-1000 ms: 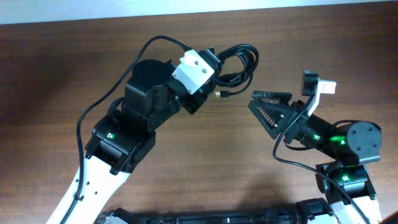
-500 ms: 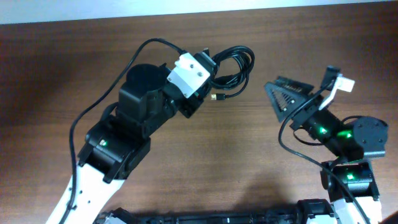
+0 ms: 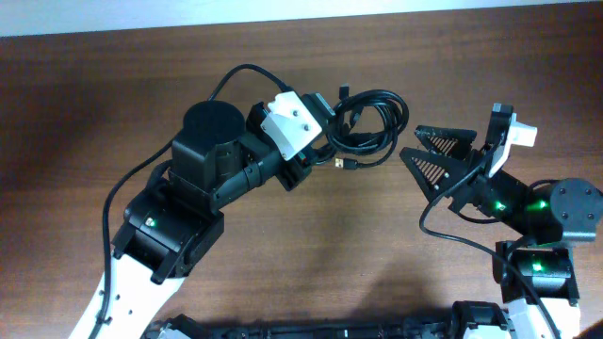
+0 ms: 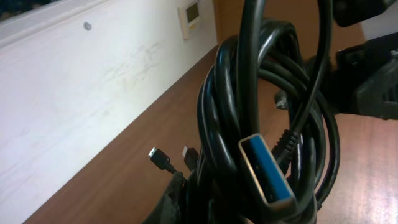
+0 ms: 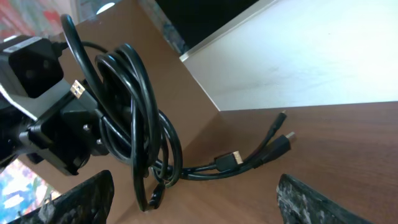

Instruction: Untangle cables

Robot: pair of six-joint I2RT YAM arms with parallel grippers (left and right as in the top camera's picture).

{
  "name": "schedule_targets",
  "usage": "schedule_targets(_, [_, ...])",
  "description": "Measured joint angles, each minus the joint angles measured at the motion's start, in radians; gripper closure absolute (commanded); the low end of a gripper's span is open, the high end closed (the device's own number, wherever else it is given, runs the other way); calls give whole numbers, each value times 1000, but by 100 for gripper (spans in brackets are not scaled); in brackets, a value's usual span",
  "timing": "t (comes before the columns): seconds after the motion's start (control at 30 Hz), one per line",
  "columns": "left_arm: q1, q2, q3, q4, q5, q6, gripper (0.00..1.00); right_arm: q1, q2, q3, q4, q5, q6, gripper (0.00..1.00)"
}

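Note:
The cables (image 3: 381,143) are a looped, knotted bundle of glossy black cords, hanging from my left gripper (image 3: 332,124), which is shut on them above the table. A small metallic plug tip (image 3: 341,163) dangles below. In the left wrist view the bundle (image 4: 230,112) fills the frame, with a blue USB plug (image 4: 264,173) in front. My right gripper (image 3: 412,141) is open wide and empty, just right of the bundle and pointing at it. In the right wrist view the cables (image 5: 138,112) hang ahead of my open fingers (image 5: 81,199), and their plug ends (image 5: 231,160) dangle in the air.
The brown wooden table (image 3: 311,245) lies under both arms. A white wall with a small wall panel (image 4: 189,12) runs along the far edge. The left arm's own thick black wire (image 3: 226,80) loops above its wrist.
My left gripper has carried the cable bundle a little toward me. My right gripper has swung its open fingers to face the bundle.

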Motion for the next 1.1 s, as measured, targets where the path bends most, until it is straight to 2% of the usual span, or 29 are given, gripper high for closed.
schedule_targets(0.3, [0, 0, 0, -2, 54, 0, 100, 0, 23, 0, 1, -7, -11, 18])
schedule_targets(0.87, [0, 0, 0, -24, 57, 0, 100, 0, 50, 0, 17, 4, -19, 18])
schedule_targets(1.1, [0, 0, 0, -24, 118, 0, 100, 0, 50, 0, 49, 3, -21, 18])
